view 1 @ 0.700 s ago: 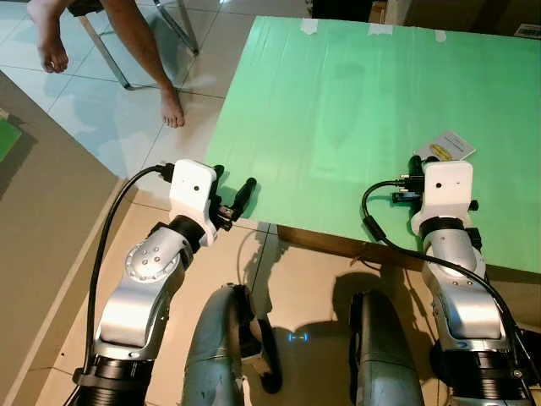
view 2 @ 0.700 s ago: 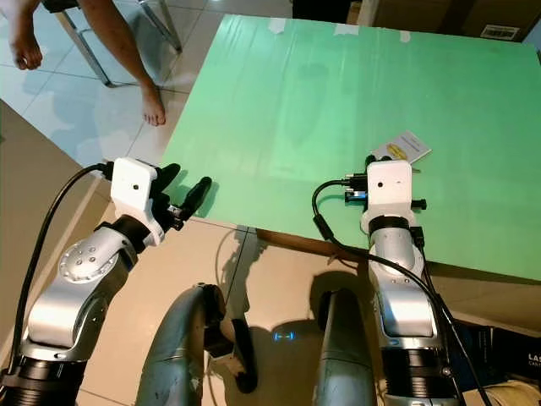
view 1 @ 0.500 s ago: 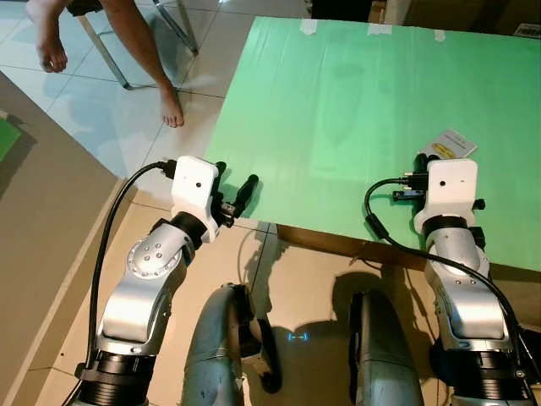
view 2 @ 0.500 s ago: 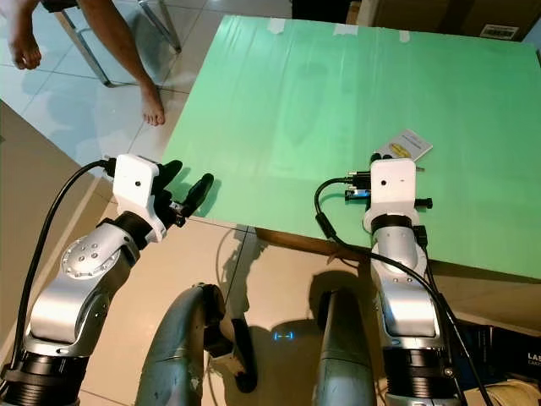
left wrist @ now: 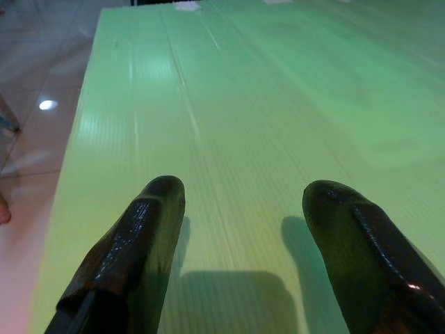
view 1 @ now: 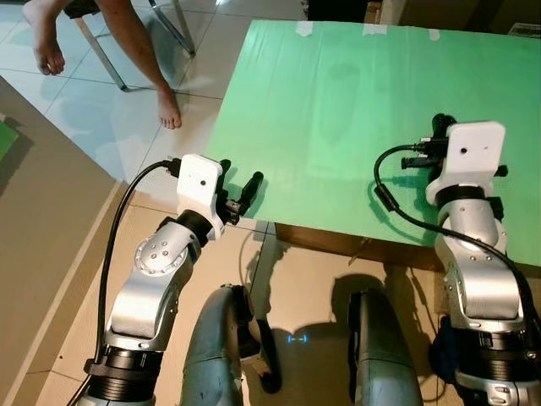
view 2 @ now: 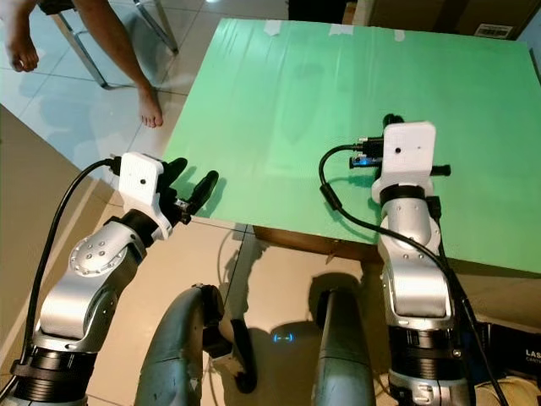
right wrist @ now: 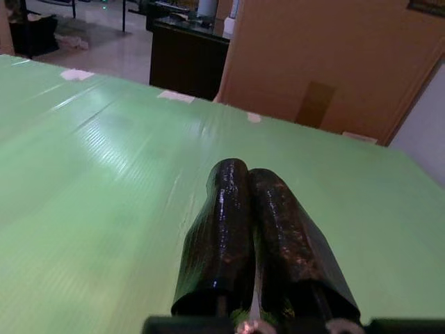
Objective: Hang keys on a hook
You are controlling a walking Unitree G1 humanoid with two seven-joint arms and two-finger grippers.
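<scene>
Keys: can't tell where they are. Right gripper (right wrist: pixel 249 174) is pinched shut over the green table (view 1: pixel 338 101), with loads of room ahead. Left gripper (left wrist: pixel 245 191) is spread wide and empty at the near edge.

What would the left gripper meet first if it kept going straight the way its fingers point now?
Probably nothing close: the left gripper, fingers open, points low along the green table top, which looks bare ahead. If it angles slightly downward it would graze the table surface first; depth is unclear.
</scene>
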